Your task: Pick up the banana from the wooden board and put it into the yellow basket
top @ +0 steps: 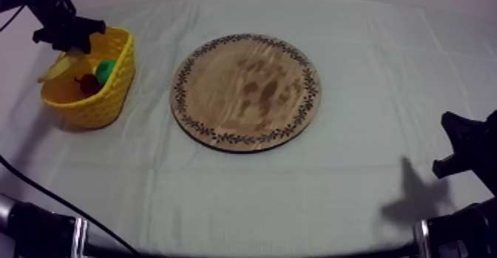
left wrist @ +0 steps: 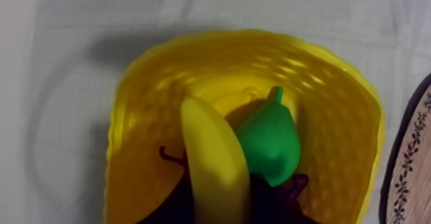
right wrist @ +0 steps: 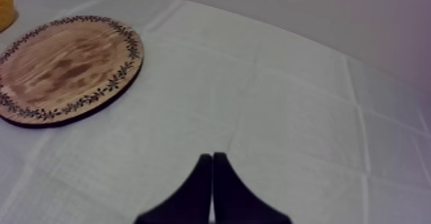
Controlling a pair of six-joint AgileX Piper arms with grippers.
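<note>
The yellow banana (top: 62,68) hangs tilted over the yellow basket (top: 111,102) at the table's far left, its lower end poking past the rim. My left gripper (top: 70,45) is right above it, shut on the banana's upper end. In the left wrist view the banana (left wrist: 215,156) runs between my dark fingers (left wrist: 279,201) over the basket (left wrist: 333,111). The round wooden board (top: 246,91) lies bare in the middle. My right gripper (top: 462,144) rests low at the right side, and in the right wrist view its fingers lie shut as a narrow wedge (right wrist: 212,159).
Inside the basket lie a green pear (left wrist: 272,143) and a small red fruit (top: 89,84). The board's patterned rim (left wrist: 410,162) is just beside the basket. Open grey-white cloth (top: 296,194) stretches between the board and my right arm.
</note>
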